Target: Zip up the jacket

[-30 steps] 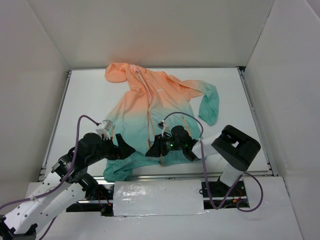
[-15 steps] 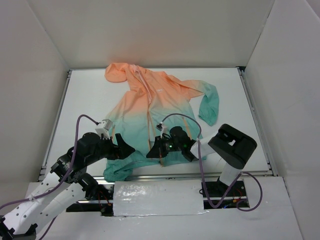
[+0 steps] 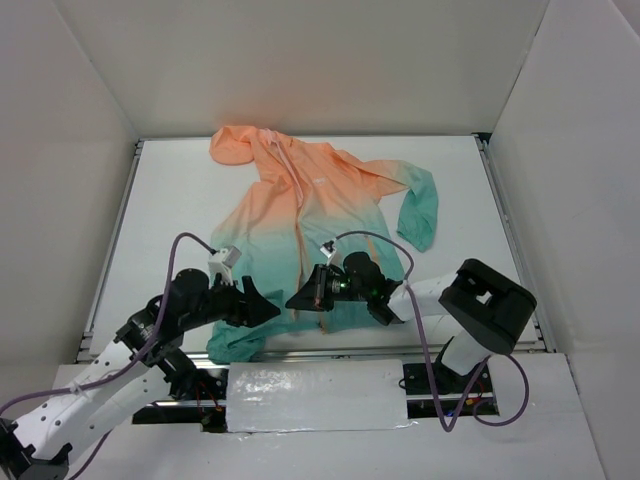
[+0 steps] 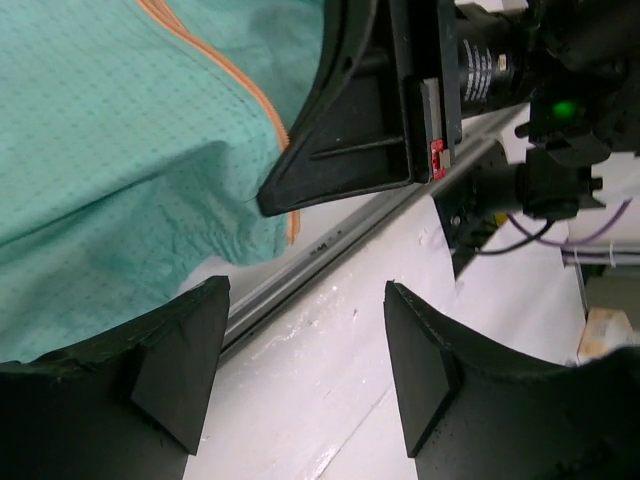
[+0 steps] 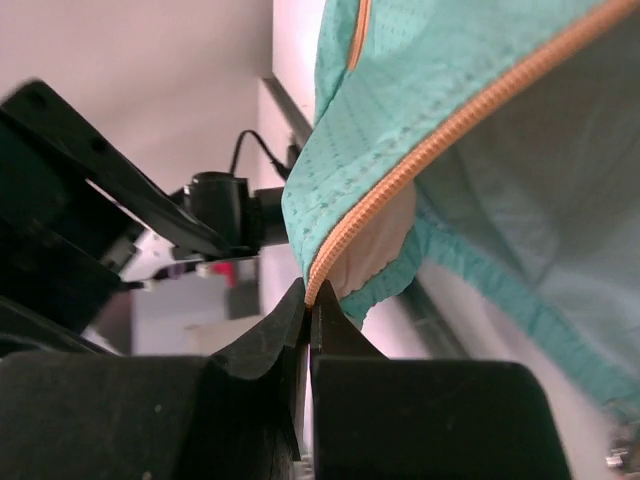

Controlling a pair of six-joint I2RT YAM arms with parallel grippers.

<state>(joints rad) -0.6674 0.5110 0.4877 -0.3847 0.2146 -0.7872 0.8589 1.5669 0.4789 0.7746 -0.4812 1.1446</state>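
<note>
The jacket [image 3: 310,215] lies spread on the table, peach-orange at the hood, teal at the hem. Its orange zipper [image 3: 300,250] runs down the front. My right gripper [image 3: 303,298] is shut on the bottom end of the zipper's edge [image 5: 345,235] and lifts that hem corner off the table. In the right wrist view the teal fabric [image 5: 480,150] hangs from the pinched jaws. My left gripper [image 3: 268,306] is open and empty just left of the right gripper, near the hem. In the left wrist view its fingers [image 4: 180,365] straddle bare table beside the teal hem [image 4: 120,150] and the right gripper [image 4: 350,120].
White walls enclose the table [image 3: 180,200] on three sides. A metal rail [image 3: 330,350] runs along the near edge, also seen in the left wrist view [image 4: 320,265]. The jacket's right sleeve [image 3: 420,215] lies toward the right side.
My left gripper has moved right, closer to the right gripper at the hem. My right arm's elbow has swung right while its gripper has shut on the zipper's end, shifted slightly left.
</note>
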